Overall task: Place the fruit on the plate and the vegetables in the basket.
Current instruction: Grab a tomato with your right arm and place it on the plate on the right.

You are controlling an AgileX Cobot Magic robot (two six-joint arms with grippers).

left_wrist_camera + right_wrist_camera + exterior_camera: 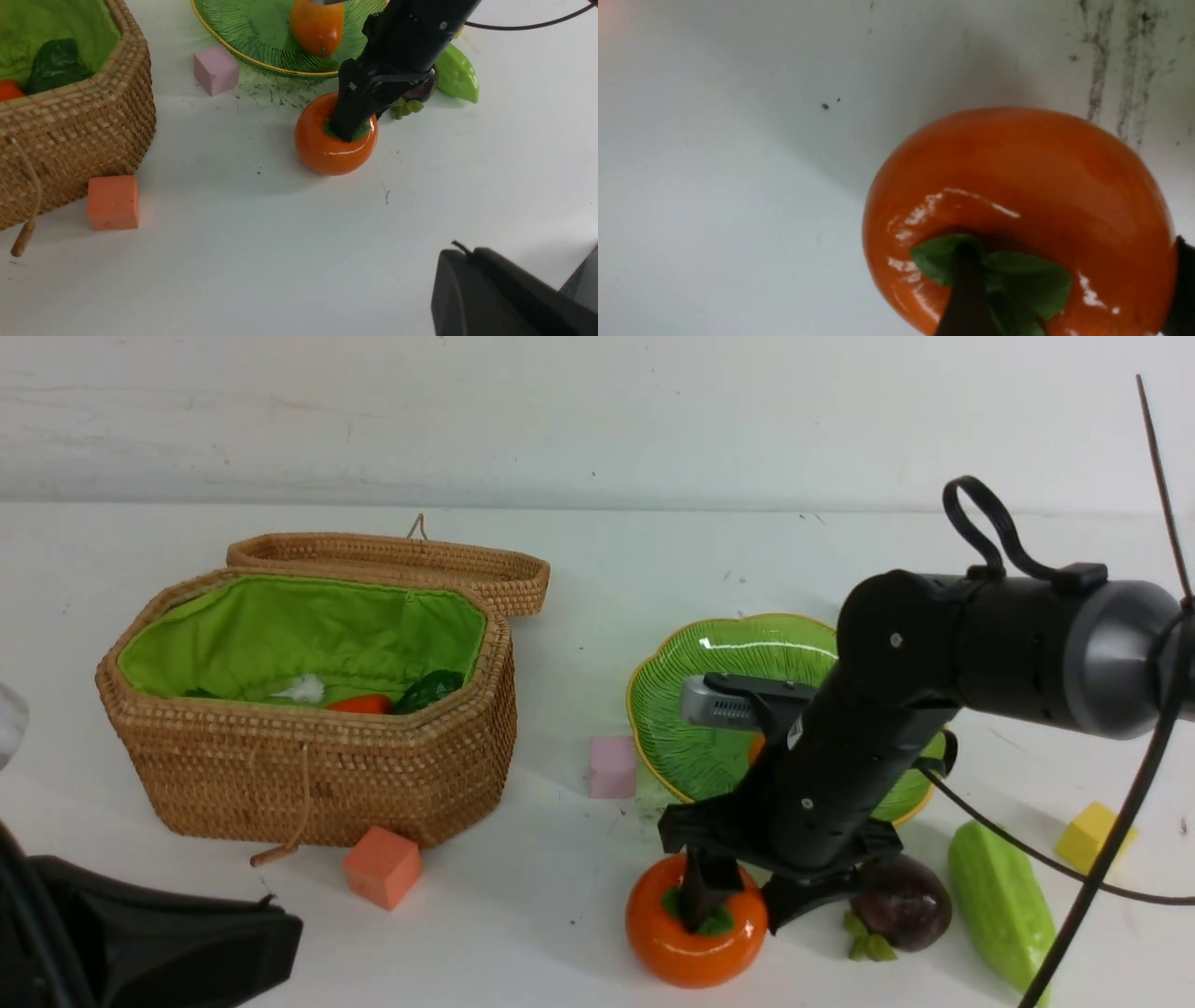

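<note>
Right gripper (pixel 742 910) sat spread over the persimmon (pixel 672 947) at lower centre (one finger on its leaves), so I could lift it to the plate (pixel 709 663).

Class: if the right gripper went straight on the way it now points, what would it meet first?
The persimmon: the right gripper points down onto it, one finger at its green leaf cap; whether they touch is unclear.
</note>
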